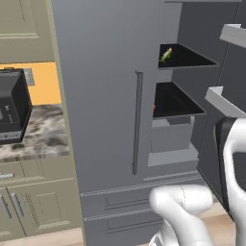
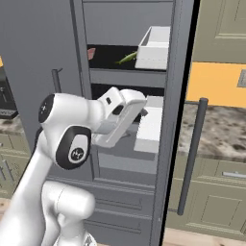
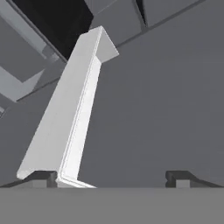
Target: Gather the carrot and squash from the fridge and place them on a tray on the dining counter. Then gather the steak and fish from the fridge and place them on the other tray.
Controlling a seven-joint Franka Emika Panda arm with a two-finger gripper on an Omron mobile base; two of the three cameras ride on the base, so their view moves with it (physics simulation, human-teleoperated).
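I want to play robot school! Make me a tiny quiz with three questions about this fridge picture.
1. True or false: the right fridge door is open.
2. Which shelf holds the green fish? A: the upper shelf; B: the lower shelf; C: the drawer.
3. Fill in: the gripper has its jaws ____ and holds nothing.

Key:
1. True; the shelves inside show.
2. A.
3. Open; its two tips stand far apart, next to a white door bin.
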